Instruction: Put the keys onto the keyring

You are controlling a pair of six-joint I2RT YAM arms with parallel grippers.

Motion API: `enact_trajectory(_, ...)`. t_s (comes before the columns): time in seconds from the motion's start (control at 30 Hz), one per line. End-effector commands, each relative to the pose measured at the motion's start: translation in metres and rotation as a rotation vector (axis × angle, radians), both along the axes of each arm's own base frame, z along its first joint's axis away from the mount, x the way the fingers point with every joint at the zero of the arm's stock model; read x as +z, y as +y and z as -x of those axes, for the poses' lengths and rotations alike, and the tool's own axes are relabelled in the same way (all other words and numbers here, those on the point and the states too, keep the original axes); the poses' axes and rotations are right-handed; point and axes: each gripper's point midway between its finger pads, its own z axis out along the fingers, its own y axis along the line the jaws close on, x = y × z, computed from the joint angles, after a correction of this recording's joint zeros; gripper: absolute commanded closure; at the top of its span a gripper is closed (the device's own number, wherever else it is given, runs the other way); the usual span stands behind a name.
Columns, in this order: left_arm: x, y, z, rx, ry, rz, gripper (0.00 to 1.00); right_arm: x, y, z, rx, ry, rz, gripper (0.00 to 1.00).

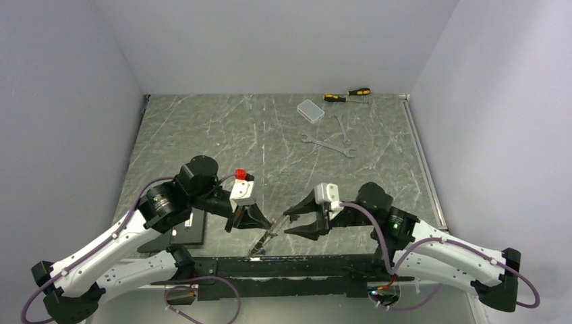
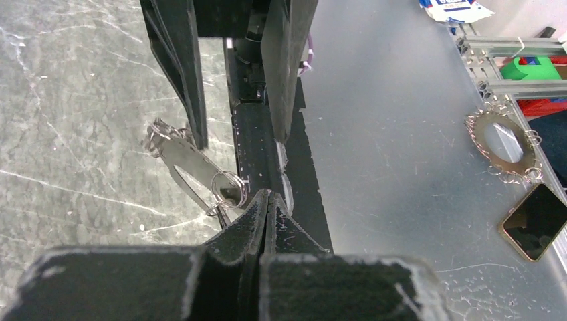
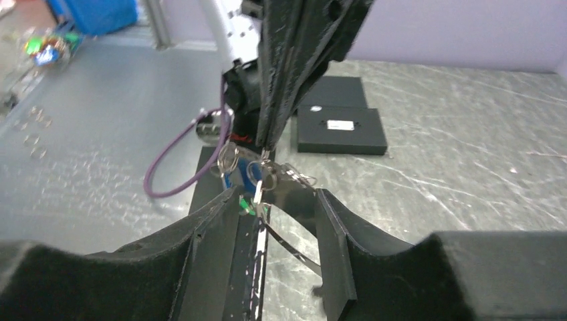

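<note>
The keys (image 1: 265, 237) hang as a small bunch between my two grippers near the table's front edge. In the right wrist view a blue-headed key (image 3: 234, 179) and a green-headed key (image 3: 249, 204) hang with small silver rings, and the keyring (image 3: 294, 249) curves down as a thin silver band. My left gripper (image 1: 268, 223) is shut, its tip (image 3: 265, 148) pinching the top of the bunch. In its own view (image 2: 267, 195) the jaws meet, with the flat silver keyring (image 2: 190, 167) just to the left. My right gripper (image 3: 275, 197) is open, and the keyring band passes between its fingers.
Two silver wrenches (image 1: 328, 144), two screwdrivers (image 1: 347, 94) and a white box (image 1: 310, 110) lie at the back right. A flat black box (image 1: 189, 228) sits under the left arm. The black base rail (image 2: 254, 147) runs just below the bunch.
</note>
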Motion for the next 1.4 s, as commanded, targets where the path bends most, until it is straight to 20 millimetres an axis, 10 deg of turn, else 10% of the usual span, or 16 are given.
enact_trajectory(0.0,0.012,-0.002,0.009,-0.068,-0.006,0.049,1.00,0.002,0.010,0.020,0.170,-0.096,-0.012,0.54)
enact_trajectory(1.37,0.018,-0.004,0.009,-0.059,-0.006,0.076,1.00,0.000,0.036,0.028,0.241,-0.024,-0.083,0.71)
